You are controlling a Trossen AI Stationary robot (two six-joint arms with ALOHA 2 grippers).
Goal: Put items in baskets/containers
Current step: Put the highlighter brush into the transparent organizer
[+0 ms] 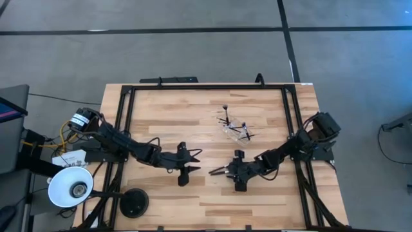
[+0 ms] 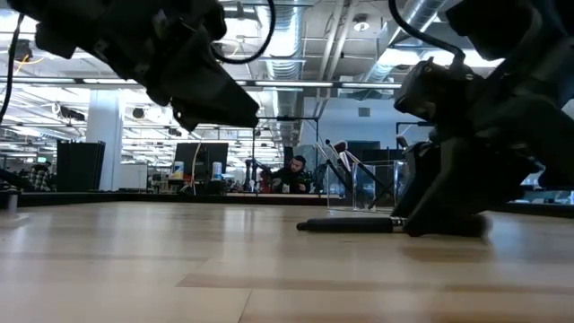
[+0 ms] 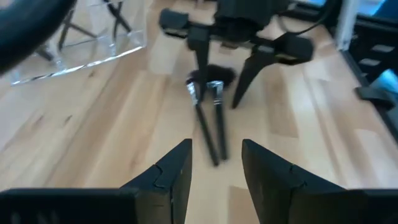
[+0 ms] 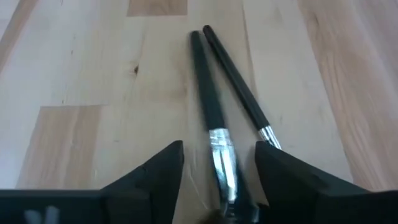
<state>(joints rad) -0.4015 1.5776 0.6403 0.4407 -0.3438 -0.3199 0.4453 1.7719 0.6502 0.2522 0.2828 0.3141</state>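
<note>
At the far left of the high view, off the table's corner, sits a white round lamp shade with a dark round base beside it. The table is pale wood in long joined planks, framed by black rails, and stands on a grey floor crossed by dark lines.

The left gripper hovers above the table left of centre, its fingers apart with nothing between them; in its wrist view they point toward two brushes lying on the wood.

These two brushes lie side by side at the table's middle, dark handles with silver ferrules, bristle ends toward the right arm. The right gripper is low over them, its fingers spread on either side of the nearer brush's ferrule, not closed on it. In the low view a brush lies flat on the table at that arm's foot.

Farther back and right of centre stands the clear cup with several brushes already leaning in it, handles sticking out.

Beyond the table, the low view shows a large hall with ceiling ducts, strip lights, monitors, and a person seated at a distant desk.
</note>
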